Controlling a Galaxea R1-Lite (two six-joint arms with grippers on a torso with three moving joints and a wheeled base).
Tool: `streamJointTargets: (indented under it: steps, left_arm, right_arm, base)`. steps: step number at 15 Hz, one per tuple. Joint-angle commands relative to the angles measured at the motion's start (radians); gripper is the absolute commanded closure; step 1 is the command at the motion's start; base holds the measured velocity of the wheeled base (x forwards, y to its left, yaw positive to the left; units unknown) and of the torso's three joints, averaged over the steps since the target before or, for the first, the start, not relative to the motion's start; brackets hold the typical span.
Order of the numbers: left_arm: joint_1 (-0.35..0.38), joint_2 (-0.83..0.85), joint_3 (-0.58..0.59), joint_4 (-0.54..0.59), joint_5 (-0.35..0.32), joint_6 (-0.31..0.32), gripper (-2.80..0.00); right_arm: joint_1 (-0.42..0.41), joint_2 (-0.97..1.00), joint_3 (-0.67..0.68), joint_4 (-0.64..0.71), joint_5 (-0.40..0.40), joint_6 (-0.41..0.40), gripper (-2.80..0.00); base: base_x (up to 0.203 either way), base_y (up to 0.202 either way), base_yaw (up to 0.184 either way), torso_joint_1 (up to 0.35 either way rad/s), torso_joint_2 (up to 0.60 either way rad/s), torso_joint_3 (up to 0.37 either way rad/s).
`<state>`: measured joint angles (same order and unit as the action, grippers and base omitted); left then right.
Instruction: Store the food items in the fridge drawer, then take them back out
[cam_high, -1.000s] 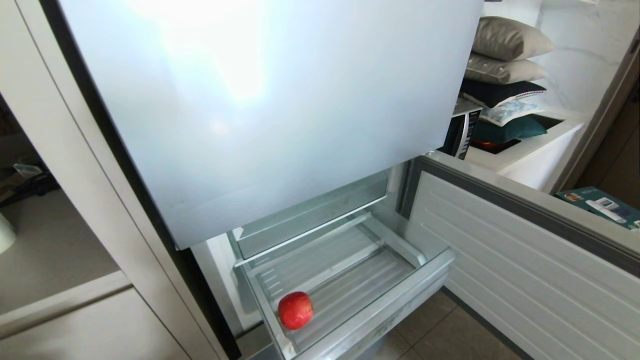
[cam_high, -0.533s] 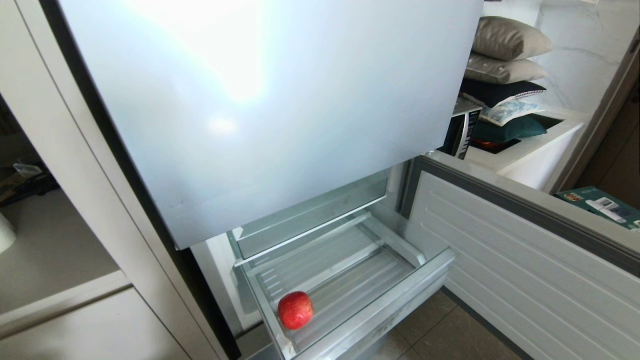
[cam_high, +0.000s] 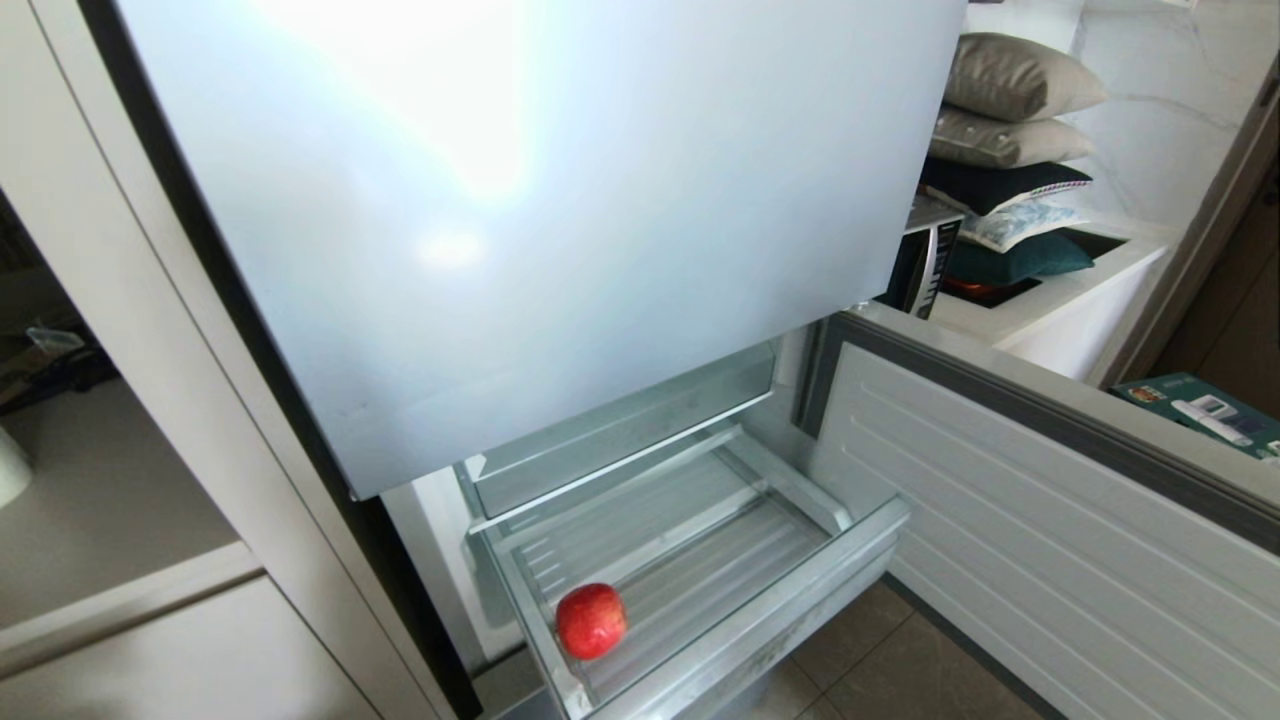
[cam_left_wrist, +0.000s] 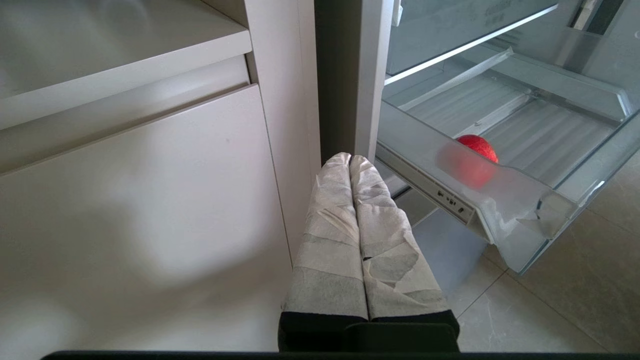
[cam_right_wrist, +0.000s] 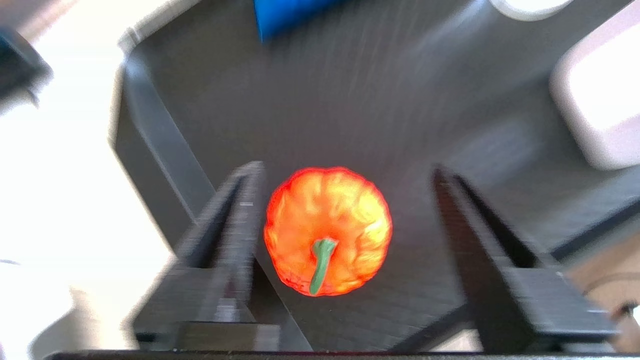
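The right gripper stands wide apart over the orange pumpkin-like fruit, which sits on a dark grey surface between the fingers; one finger is just beside its flank at 9 o'clock, the other well apart at 3 o'clock. Whether either pad touches cannot be told, as the view is smeared. The fruit appears light and rigid, with a bumpy skin that should give fair purchase; take hold across its widest girth, clear of the green stem at 6 o'clock, which may be fragile. The red apple lies in the fridge drawer at its front left corner, about 7 o'clock; it is smooth and likely to roll. The left gripper hangs closed and empty beside the cabinet.
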<state>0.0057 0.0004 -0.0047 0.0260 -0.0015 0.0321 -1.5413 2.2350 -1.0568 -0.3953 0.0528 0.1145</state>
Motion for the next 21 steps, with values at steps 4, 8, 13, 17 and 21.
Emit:
streamJointTargets:
  steps: [4,8,13,17,21]
  left_arm:
    - [0.0,0.0,0.0,0.0,0.0,0.0,0.0]
    - [0.0,0.0,0.0,0.0,0.0,0.0,0.0]
    - [0.0,0.0,0.0,0.0,0.0,0.0,0.0]
    - [0.0,0.0,0.0,0.0,0.0,0.0,0.0]
    - [0.0,0.0,0.0,0.0,0.0,0.0,0.0]
  right_arm:
    - [-0.043,-0.319,0.066,0.021,0.021,0.008,0.0]
    - [-0.038,-0.725,0.225,0.03,0.072,0.025,0.0]
    - [0.302,-1.281,0.459,0.025,0.108,0.07,0.0]
    - [0.859,-1.666,0.653,0.032,0.11,-0.037,0.0]
    - [1.307,-1.907,0.817,0.166,-0.003,-0.176,0.0]
  base:
    - [0.0,0.0,0.0,0.0,0.0,0.0]
    - [0.0,0.0,0.0,0.0,0.0,0.0]
    - [0.0,0.0,0.0,0.0,0.0,0.0]
    - [0.0,0.0,0.0,0.0,0.0,0.0]
    - [0.0,0.0,0.0,0.0,0.0,0.0]
